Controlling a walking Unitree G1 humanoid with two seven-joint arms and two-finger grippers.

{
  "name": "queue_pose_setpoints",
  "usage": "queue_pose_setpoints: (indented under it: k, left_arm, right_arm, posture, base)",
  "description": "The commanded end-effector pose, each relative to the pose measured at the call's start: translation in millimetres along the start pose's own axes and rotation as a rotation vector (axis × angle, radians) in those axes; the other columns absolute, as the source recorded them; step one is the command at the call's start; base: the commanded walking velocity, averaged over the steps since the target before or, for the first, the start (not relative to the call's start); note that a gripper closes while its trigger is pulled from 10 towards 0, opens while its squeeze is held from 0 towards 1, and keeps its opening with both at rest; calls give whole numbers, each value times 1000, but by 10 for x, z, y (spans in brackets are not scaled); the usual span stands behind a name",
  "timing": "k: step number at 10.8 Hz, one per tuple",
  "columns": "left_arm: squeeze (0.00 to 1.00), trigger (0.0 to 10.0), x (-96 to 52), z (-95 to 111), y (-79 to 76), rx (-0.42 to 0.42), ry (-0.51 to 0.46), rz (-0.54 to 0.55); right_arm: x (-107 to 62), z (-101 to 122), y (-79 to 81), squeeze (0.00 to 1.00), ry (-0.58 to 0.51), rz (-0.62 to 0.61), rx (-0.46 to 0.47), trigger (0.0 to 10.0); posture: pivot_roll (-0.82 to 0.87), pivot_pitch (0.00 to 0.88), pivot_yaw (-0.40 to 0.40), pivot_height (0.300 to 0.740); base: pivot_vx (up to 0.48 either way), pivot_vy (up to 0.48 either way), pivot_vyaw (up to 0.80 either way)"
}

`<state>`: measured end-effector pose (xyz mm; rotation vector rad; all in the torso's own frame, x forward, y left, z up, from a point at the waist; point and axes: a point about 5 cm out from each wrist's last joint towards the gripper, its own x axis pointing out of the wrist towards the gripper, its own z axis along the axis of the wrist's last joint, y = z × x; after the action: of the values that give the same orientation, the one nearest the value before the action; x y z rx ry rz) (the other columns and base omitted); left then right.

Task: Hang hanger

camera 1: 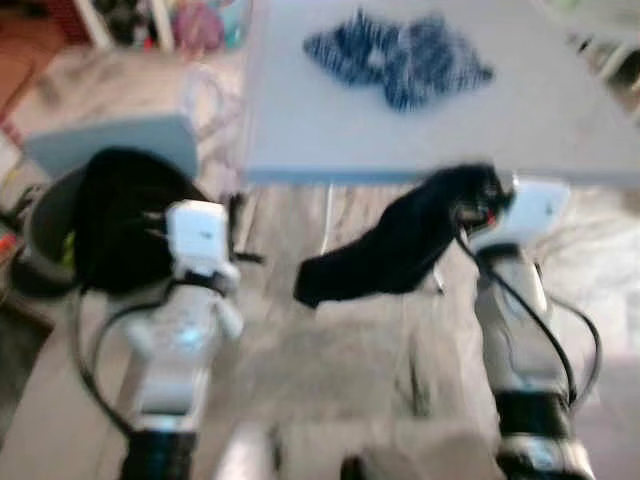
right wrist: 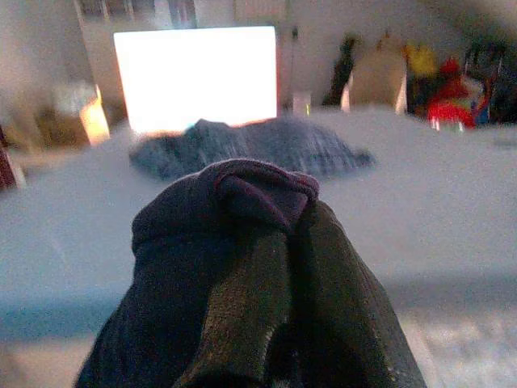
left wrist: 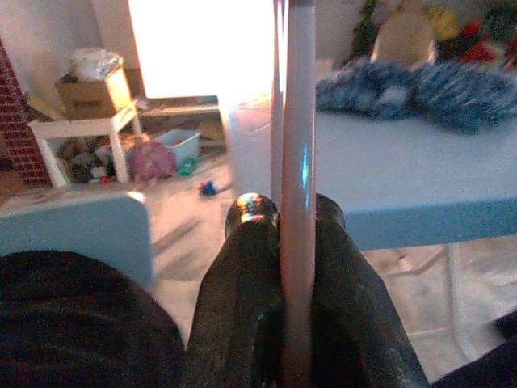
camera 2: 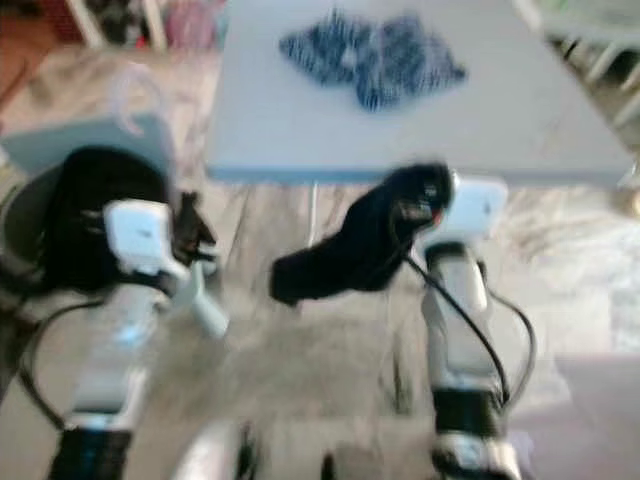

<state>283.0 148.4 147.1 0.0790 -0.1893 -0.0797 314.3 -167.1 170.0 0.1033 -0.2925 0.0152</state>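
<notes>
A pale pink hanger rod (left wrist: 297, 121) stands upright between the black fingers of my left gripper (left wrist: 284, 212), which is shut on it. Its translucent hook (camera 1: 205, 92) shows faintly above my left arm in the blurred left eye view. My right gripper (camera 1: 475, 195) is shut on a black garment (camera 1: 385, 250), which droops down and to the left in front of the table edge. The garment's dark cloth (right wrist: 242, 202) is bunched over the right fingertips and hides them.
A pale grey table (camera 1: 560, 120) stands just ahead with a blue patterned cloth (camera 1: 400, 55) on it. On the left, a dark bin (camera 1: 35, 245) holds more black cloth (camera 1: 120, 210), with a grey-blue panel (camera 1: 110, 145) behind it. Clutter lies on the floor at far left.
</notes>
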Motion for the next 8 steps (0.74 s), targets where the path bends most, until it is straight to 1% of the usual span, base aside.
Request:
queue_pose_setpoints:
  k: [1,2,3,5,6,7,8]
  left_arm:
    - [0,10000,-14,7,-46,-21,-2,1]
    - [0,10000,-17,13,-65,-26,-4,1]
    - [0,10000,-24,10,-73,-29,-3,1]
    - [0,10000,-34,4,-73,-28,0,2]
    - [0,10000,-35,8,-81,-29,-1,2]
    - [0,10000,-31,30,-92,-32,-9,3]
    - [0,10000,-33,27,-104,-29,-9,-3]
  right_arm:
    - [-11,56,-94,0,-27,-13,-25,0]
    - [9,80,-100,0,-34,-10,-26,0]
    - [69,143,-103,0,-58,-7,-31,0]
    - [236,326,-113,0,-121,-14,-21,0]
    - [402,496,-102,0,-170,13,-11,0]
    - [563,657,-62,0,-204,95,-15,0]
    - [782,880,-24,0,-252,158,-6,0]
  posture:
    - [53,152,-29,740]
    - [54,156,-32,740]
    - [56,157,-34,740]
    - [59,160,-37,740]
    - [69,162,-35,740]
    - [72,165,-40,740]
    - [73,164,-42,740]
  base:
    - [431,0,0]
    - [431,0,0]
    - [435,0,0]
    - [433,0,0]
    - [435,0,0]
    - [431,0,0]
    - [431,0,0]
